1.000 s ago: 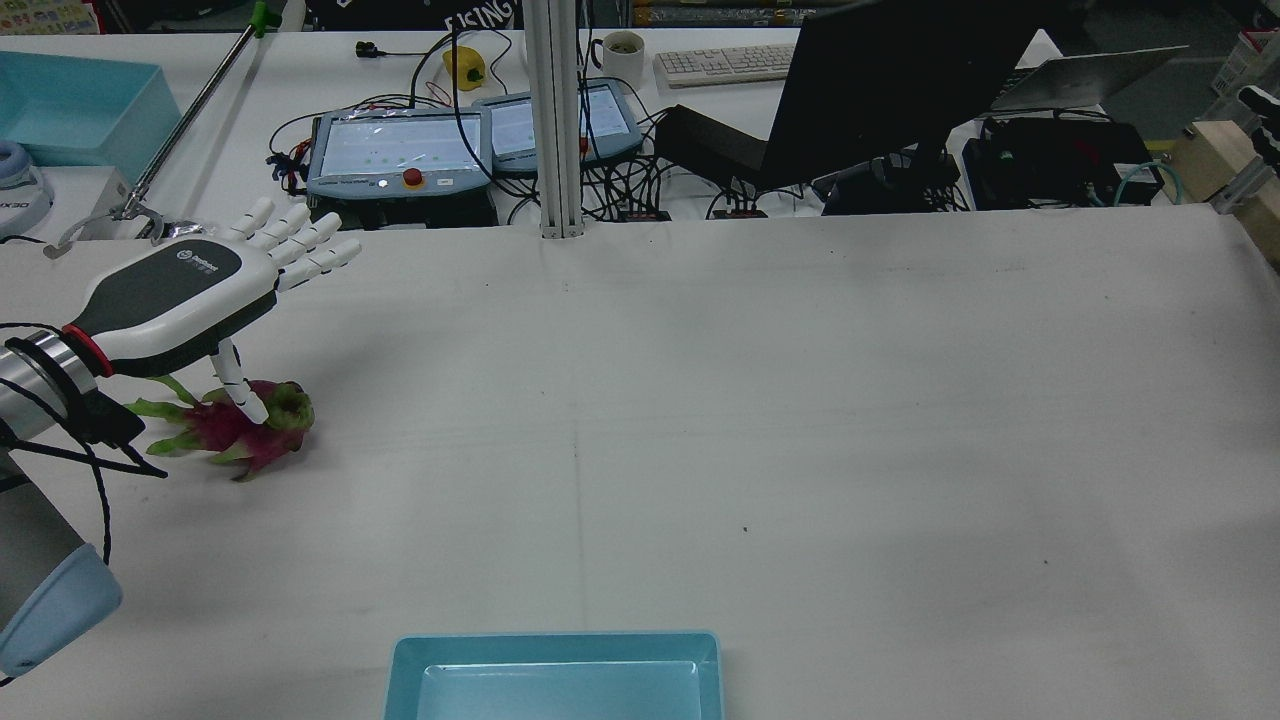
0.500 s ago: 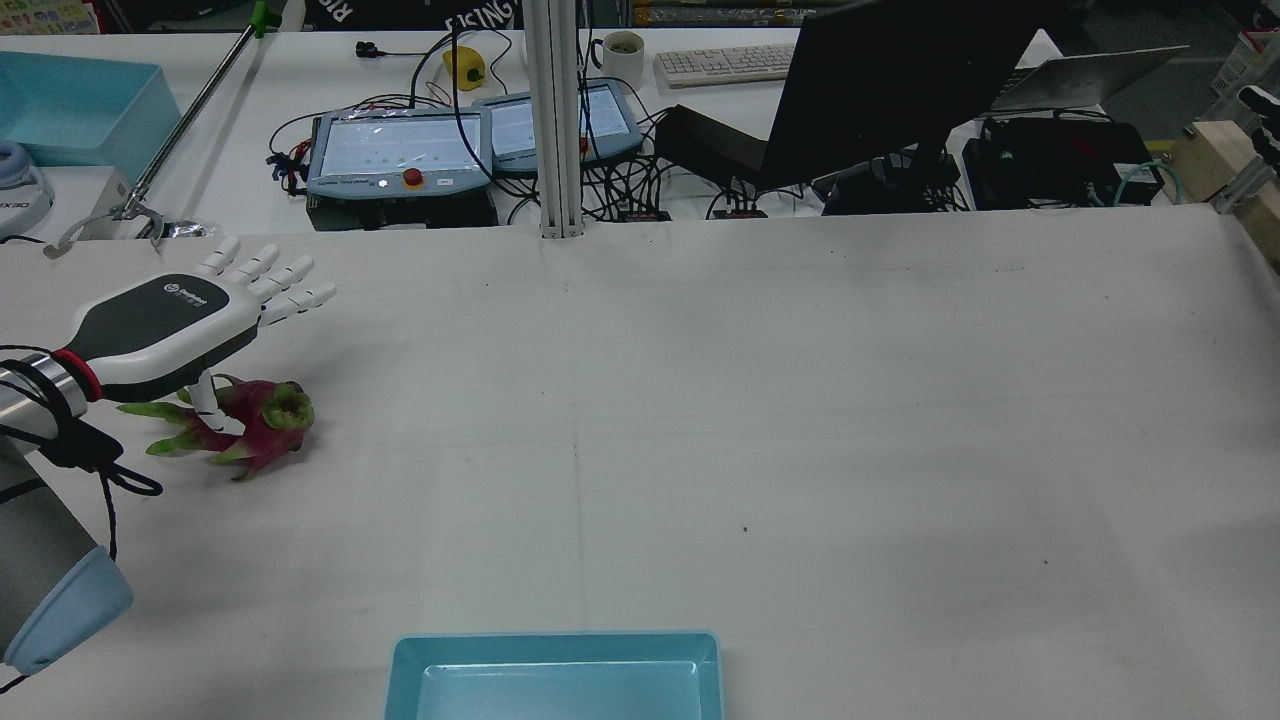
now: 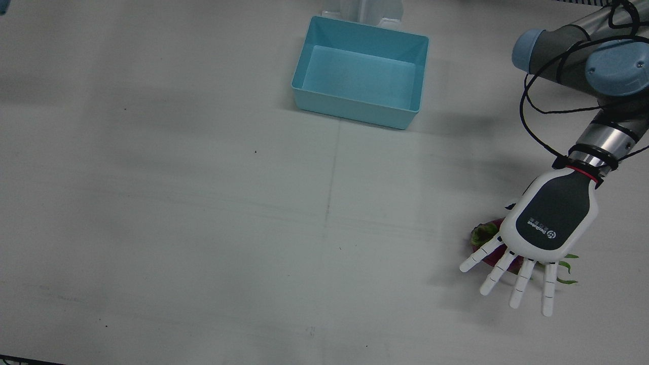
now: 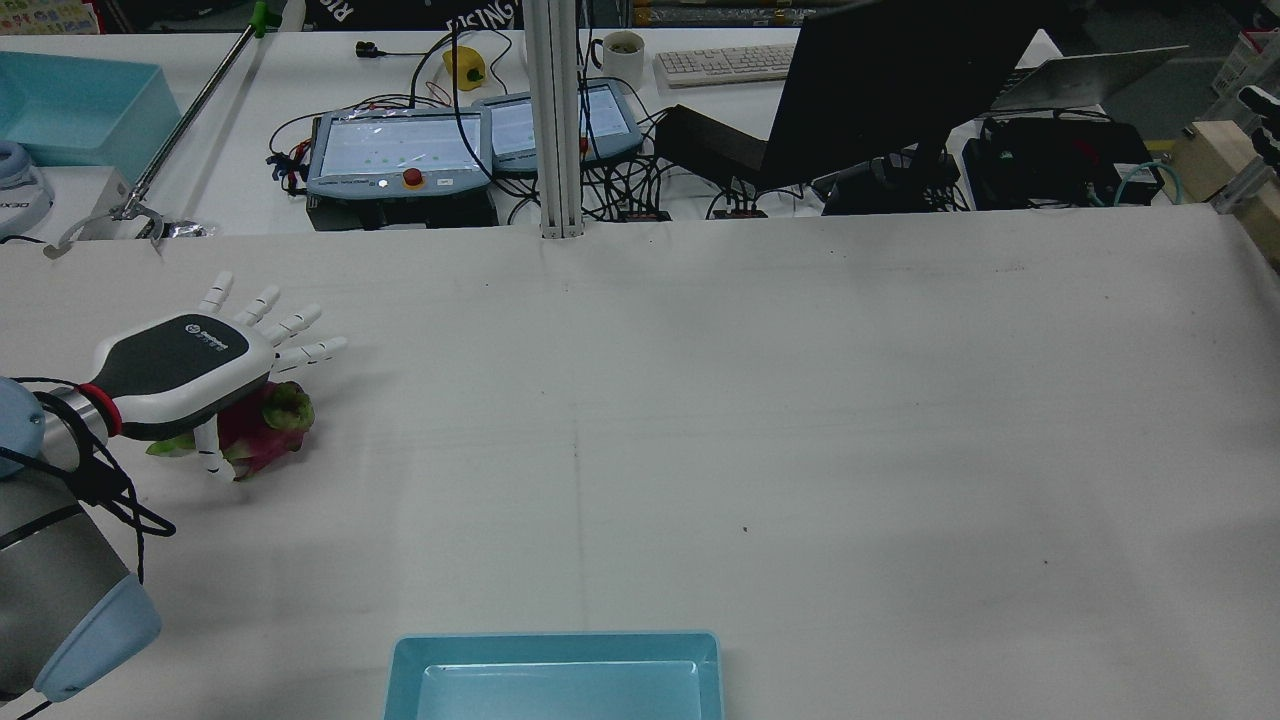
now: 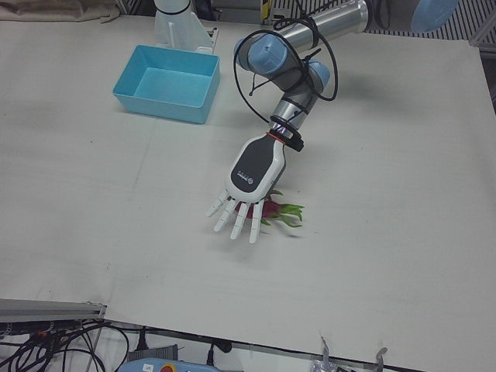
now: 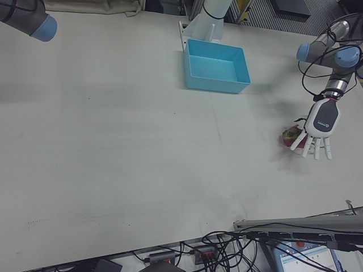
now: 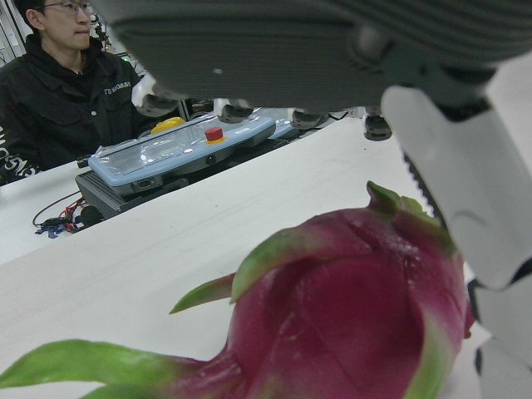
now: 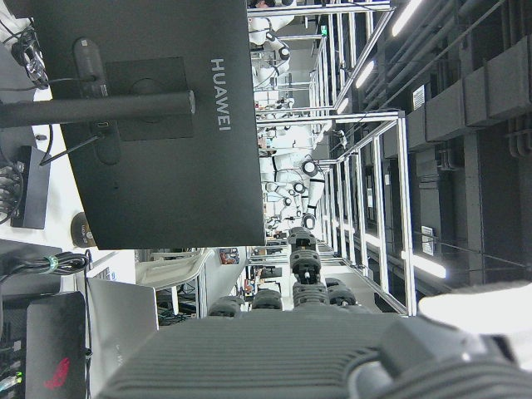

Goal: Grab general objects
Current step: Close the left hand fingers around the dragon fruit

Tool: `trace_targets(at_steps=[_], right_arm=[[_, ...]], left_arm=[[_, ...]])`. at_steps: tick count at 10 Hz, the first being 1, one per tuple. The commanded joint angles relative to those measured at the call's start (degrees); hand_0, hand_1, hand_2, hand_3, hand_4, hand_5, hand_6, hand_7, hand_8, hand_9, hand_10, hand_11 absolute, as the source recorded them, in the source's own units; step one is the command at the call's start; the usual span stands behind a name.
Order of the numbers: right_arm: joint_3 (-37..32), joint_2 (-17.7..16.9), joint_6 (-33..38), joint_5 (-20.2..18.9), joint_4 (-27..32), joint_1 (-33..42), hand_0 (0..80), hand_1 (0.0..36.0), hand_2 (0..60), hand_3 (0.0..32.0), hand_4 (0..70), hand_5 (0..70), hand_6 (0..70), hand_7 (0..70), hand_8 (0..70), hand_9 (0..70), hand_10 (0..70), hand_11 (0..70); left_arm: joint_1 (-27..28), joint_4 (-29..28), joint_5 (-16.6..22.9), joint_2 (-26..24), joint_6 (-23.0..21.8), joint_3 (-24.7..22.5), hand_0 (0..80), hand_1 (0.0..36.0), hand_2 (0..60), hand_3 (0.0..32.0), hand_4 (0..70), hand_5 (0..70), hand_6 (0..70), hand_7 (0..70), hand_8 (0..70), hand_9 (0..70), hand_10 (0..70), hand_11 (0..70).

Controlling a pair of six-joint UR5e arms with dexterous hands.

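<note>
A pink dragon fruit (image 4: 272, 425) with green scales lies on the white table at the robot's left side. My left hand (image 4: 185, 368) hovers palm down just over it, fingers (image 3: 521, 284) spread and straight past the fruit, thumb hanging beside its near side. The hand is open and holds nothing. The fruit peeks out under the palm in the front view (image 3: 481, 235) and the left-front view (image 5: 280, 209), and fills the left hand view (image 7: 349, 316). Of my right hand, a part of its dark body (image 8: 249, 357), the fingertips and the white thumb show in its own view, facing a monitor.
A light blue bin (image 4: 555, 642) stands at the table's near middle edge; it also shows in the front view (image 3: 355, 109). Teach pendants (image 4: 400, 150), cables and a monitor (image 4: 890, 80) sit beyond the far edge. The right arm's elbow (image 6: 25, 17) is at the other side.
My left hand has come down and drawn back, from above and beyond the dragon fruit to just over it. Its fingers stay spread. The fruit has not moved.
</note>
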Motion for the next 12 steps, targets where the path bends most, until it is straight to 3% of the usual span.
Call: trace_targets(at_steps=[1,2,3,6,7,8,9,10,11,12], right_arm=[[0.0,0.0,0.0,0.0,0.0,0.0,0.0,0.0,0.0,0.0,0.0,0.0,0.0,0.0,0.0,0.0,0.0,0.0],[0.0,0.0,0.0,0.0,0.0,0.0,0.0,0.0,0.0,0.0,0.0,0.0,0.0,0.0,0.0,0.0,0.0,0.0],[0.0,0.0,0.0,0.0,0.0,0.0,0.0,0.0,0.0,0.0,0.0,0.0,0.0,0.0,0.0,0.0,0.0,0.0],[0.0,0.0,0.0,0.0,0.0,0.0,0.0,0.0,0.0,0.0,0.0,0.0,0.0,0.0,0.0,0.0,0.0,0.0],[0.0,0.0,0.0,0.0,0.0,0.0,0.0,0.0,0.0,0.0,0.0,0.0,0.0,0.0,0.0,0.0,0.0,0.0],[0.0,0.0,0.0,0.0,0.0,0.0,0.0,0.0,0.0,0.0,0.0,0.0,0.0,0.0,0.0,0.0,0.0,0.0],[0.0,0.0,0.0,0.0,0.0,0.0,0.0,0.0,0.0,0.0,0.0,0.0,0.0,0.0,0.0,0.0,0.0,0.0],[0.0,0.0,0.0,0.0,0.0,0.0,0.0,0.0,0.0,0.0,0.0,0.0,0.0,0.0,0.0,0.0,0.0,0.0],[0.0,0.0,0.0,0.0,0.0,0.0,0.0,0.0,0.0,0.0,0.0,0.0,0.0,0.0,0.0,0.0,0.0,0.0],[0.0,0.0,0.0,0.0,0.0,0.0,0.0,0.0,0.0,0.0,0.0,0.0,0.0,0.0,0.0,0.0,0.0,0.0]], left_arm=[[2.3,0.2,-2.0,-0.4,2.2,1.3,51.7,26.0,18.6,32.0,0.0,0.0,0.0,0.0,0.0,0.0,0.0,0.0],[2.6,-0.7,-2.2,-0.4,2.2,1.5,51.2,25.2,18.2,30.8,0.0,0.0,0.0,0.0,0.0,0.0,0.0,0.0],[2.7,-1.4,-2.2,-0.3,2.2,1.7,49.9,23.2,17.0,27.2,0.0,0.0,0.0,0.0,0.0,0.0,0.0,0.0],[2.4,-3.1,-2.2,-0.2,2.2,4.4,47.9,19.9,14.6,23.8,0.0,0.0,0.0,0.0,0.0,0.0,0.0,0.0],[2.2,-5.5,-2.2,0.1,2.2,5.5,46.5,16.6,12.0,21.8,0.0,0.0,0.0,0.0,0.1,0.0,0.0,0.0],[1.9,-7.1,-2.2,0.2,2.3,6.0,44.7,13.4,9.7,27.4,0.0,0.0,0.0,0.0,1.5,0.0,0.0,0.0],[1.7,-7.6,-2.3,0.2,2.3,5.9,44.7,13.7,13.7,32.0,0.0,0.0,0.0,5.4,2.8,0.1,0.0,0.0],[1.7,-8.7,-2.3,0.2,2.3,5.9,44.6,12.2,14.4,31.2,0.0,2.0,0.0,17.5,8.3,2.1,4.7,7.8],[1.7,-9.5,-2.3,0.3,3.6,5.9,44.3,9.1,13.7,21.0,0.0,11.5,7.4,34.7,20.7,16.1,30.7,44.4],[1.9,-10.1,-2.5,1.0,4.0,6.1,44.0,4.4,13.4,2.8,8.1,26.5,29.0,57.5,43.1,45.9,69.0,70.0]])
